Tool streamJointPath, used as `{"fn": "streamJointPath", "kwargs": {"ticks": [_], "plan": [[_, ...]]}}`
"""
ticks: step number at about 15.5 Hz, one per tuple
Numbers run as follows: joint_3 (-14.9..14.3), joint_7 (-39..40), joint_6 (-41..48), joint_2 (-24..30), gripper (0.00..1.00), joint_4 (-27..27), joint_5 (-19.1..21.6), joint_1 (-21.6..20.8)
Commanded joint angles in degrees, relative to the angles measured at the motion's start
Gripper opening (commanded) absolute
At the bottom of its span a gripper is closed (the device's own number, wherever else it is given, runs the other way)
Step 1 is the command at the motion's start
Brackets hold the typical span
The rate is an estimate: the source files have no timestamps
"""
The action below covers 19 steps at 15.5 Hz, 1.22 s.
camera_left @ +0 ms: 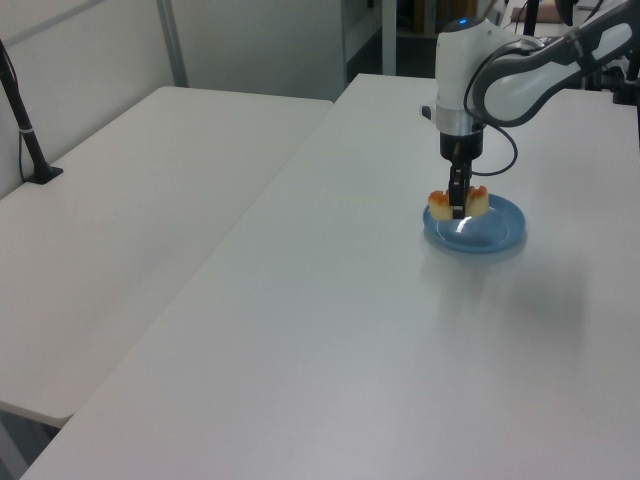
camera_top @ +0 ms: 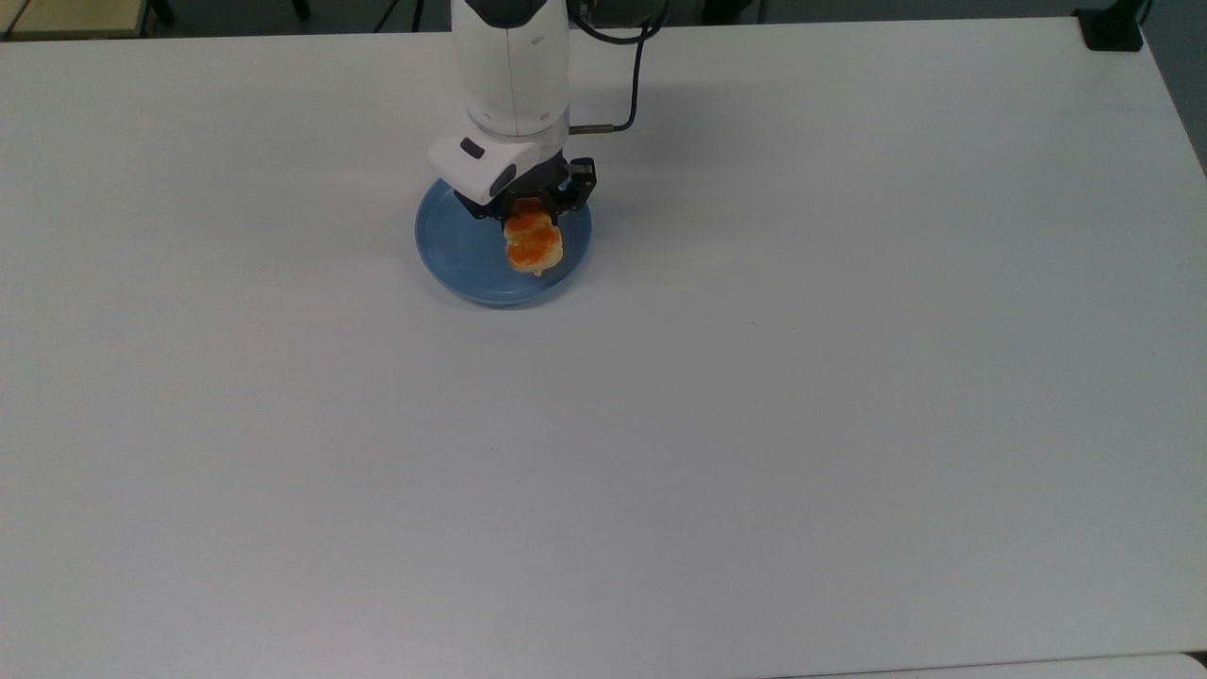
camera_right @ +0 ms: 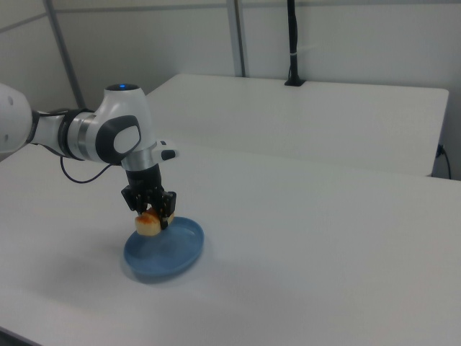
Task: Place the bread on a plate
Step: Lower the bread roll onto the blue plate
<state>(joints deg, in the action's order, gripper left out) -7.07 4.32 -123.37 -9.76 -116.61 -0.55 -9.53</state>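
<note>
The bread [camera_top: 534,247] is a small loaf with an orange-brown glazed top and pale sides. My gripper [camera_top: 530,221] is shut on its middle, fingers pointing down. It hangs low over the round light-blue plate [camera_top: 454,251], toward the plate's right half in the top view. In the left view the bread [camera_left: 439,203] sticks out on both sides of the gripper [camera_left: 458,206], just over the plate [camera_left: 487,233]. The right view shows the bread [camera_right: 148,224] under the gripper [camera_right: 150,211] at the plate's [camera_right: 173,250] left side. Whether the bread touches the plate I cannot tell.
The plate stands on a wide white table [camera_top: 754,377]. A second white table [camera_left: 130,200] adjoins it, with a black post [camera_left: 27,125] at its edge. A black cable [camera_top: 630,85] runs off the wrist. A black clamp [camera_top: 1113,28] sits at the far right corner.
</note>
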Motion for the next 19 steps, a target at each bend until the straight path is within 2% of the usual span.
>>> {"fn": "streamJointPath", "kwargs": {"ticks": [1,5,7,8,10,16,19], "plan": [[-0.1,-1.7,-4.6,-1.7,0.52,-1.5,-0.7,-0.9],[-0.1,-1.7,-5.1,-2.8,0.53,-1.6,-0.7,-0.8],[-0.1,-1.6,-5.3,-2.8,0.61,-1.6,-0.7,-0.8],[-0.1,-1.4,-5.3,-2.8,0.68,-1.6,-0.7,-0.6],[-0.2,-1.3,-5.0,-2.7,1.0,-1.6,-0.7,-0.2],[-0.3,-1.5,-2.7,-1.2,1.0,-0.5,-0.7,0.0],[-0.3,-1.8,3.2,-0.3,1.0,4.4,-0.6,0.0]]}}
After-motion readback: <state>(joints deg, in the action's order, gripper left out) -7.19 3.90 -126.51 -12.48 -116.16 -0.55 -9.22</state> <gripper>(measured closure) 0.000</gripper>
